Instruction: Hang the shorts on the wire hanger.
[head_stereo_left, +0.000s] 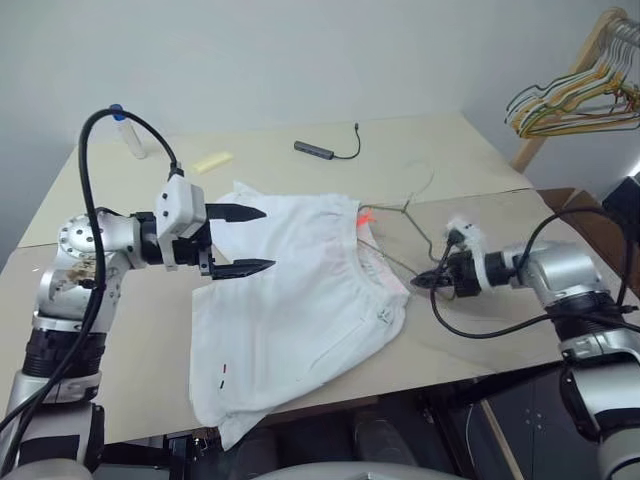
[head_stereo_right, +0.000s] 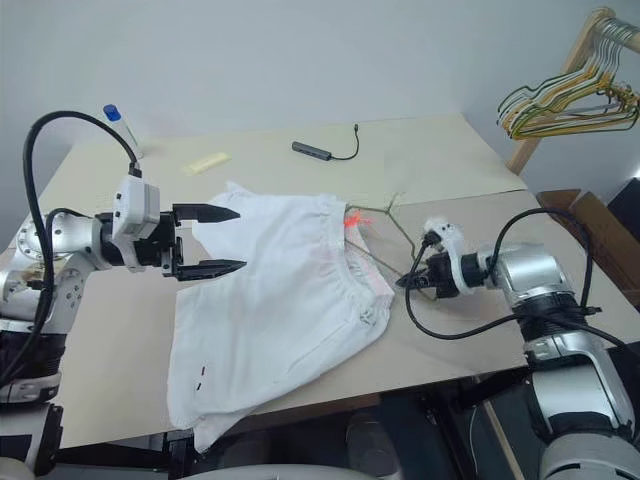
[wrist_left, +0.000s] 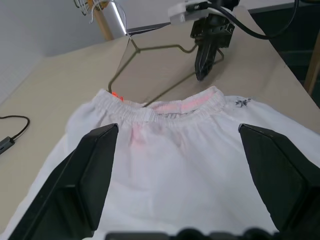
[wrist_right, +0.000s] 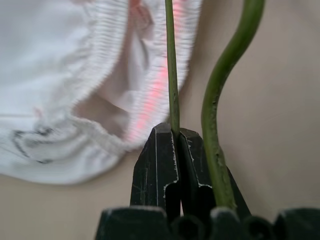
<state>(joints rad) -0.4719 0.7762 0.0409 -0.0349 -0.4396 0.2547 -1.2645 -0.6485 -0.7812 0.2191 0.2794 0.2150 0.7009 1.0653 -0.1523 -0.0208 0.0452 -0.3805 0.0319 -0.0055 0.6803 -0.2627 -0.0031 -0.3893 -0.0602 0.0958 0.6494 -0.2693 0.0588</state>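
The white shorts (head_stereo_left: 300, 300) lie flat on the table, their waistband (wrist_left: 165, 111) towards my right arm, with a small red-orange tag (head_stereo_left: 362, 215) at its far corner. The thin olive wire hanger (wrist_left: 150, 48) is held up beside the waistband, one end running in under the elastic. My right gripper (head_stereo_left: 422, 283) is shut on the hanger's straight wire (wrist_right: 171, 75), with the bent shoulder end next to its fingers. Over the shorts' far-left part hovers my left gripper (head_stereo_left: 255, 240), open, with nothing between its fingers (wrist_left: 95, 170).
A bunch of yellow-green and dark hangers (head_stereo_left: 580, 95) hangs on a wooden rack at the far right. A black cable with a grey adapter (head_stereo_left: 315, 149), a yellow strip (head_stereo_left: 212, 162) and a blue-capped bottle (head_stereo_left: 130, 135) lie at the table's back. The shorts' hem overhangs the front edge (head_stereo_left: 440, 372).
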